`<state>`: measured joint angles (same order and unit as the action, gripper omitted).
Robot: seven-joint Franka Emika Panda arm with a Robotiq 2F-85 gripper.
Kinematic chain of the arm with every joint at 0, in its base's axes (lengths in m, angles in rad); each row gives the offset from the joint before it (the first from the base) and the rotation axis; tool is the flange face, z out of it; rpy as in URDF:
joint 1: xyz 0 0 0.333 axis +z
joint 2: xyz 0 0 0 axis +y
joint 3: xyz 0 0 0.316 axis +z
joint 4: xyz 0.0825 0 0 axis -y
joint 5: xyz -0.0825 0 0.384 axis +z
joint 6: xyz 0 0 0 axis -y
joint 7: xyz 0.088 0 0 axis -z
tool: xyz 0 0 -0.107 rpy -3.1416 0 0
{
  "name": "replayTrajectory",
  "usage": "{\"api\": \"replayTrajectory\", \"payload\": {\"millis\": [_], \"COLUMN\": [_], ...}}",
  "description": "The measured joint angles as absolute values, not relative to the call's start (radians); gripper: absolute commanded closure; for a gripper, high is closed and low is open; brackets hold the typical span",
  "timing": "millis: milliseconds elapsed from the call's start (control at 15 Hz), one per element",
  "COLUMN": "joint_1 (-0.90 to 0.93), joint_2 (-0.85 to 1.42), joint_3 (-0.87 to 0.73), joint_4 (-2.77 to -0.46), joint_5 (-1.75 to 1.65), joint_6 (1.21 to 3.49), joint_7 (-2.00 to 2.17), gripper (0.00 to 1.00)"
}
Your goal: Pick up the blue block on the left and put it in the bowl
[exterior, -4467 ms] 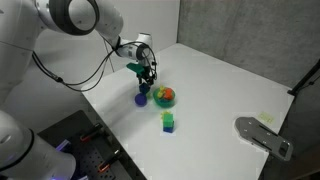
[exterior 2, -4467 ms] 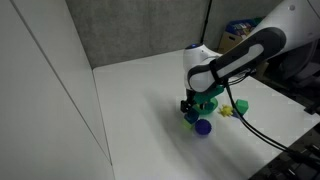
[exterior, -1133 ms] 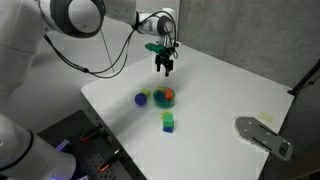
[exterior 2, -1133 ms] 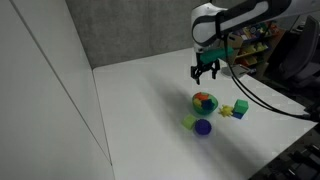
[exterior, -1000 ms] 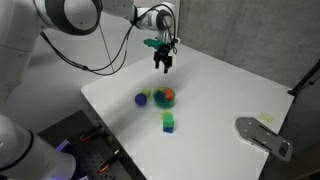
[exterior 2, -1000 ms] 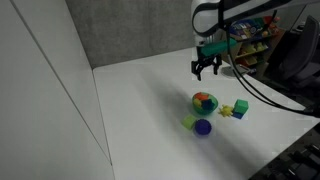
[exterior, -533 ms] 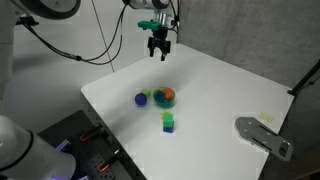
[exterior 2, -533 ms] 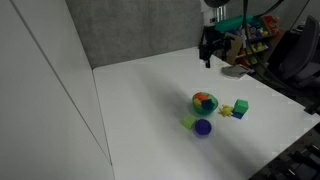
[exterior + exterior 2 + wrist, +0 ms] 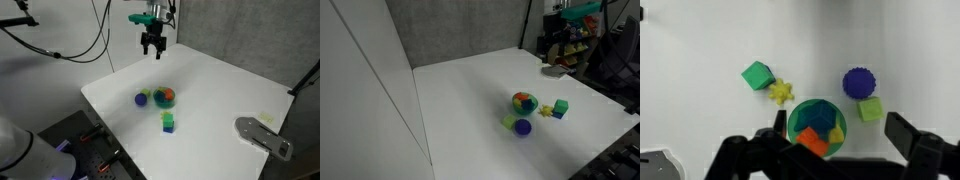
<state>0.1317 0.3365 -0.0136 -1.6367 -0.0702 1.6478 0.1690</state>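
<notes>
- Both exterior views show us the gripper [image 9: 153,50] hanging high above the table [image 9: 230,90], fingers apart, holding nothing.
- Our wrist view looks into the bowl [image 9: 792,123], with the blue block [image 9: 820,118] inside.

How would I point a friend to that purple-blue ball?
On the white table, find the small colourful bowl. Close beside it sits the ball, next to a pale green block. No other loose piece is round and violet-blue.

Even, bright light on the white table [image 9: 220,90]; soft shadows (all views slightly blurred).
</notes>
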Motion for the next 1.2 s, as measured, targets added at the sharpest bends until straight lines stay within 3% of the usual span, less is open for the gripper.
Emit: {"api": "replayTrajectory", "payload": {"millis": [600,1200], "joint_1": [0.117,0.061], "joint_2": [0.029,-0.223], "joint_3": [-0.005,-0.005], "joint_4": [-1.974,-2.091], "joint_5": [-0.06,0.031], "joint_6": [1.835,1.851], "joint_7": [0.167,0.13], "gripper": [0.0,0.0]}}
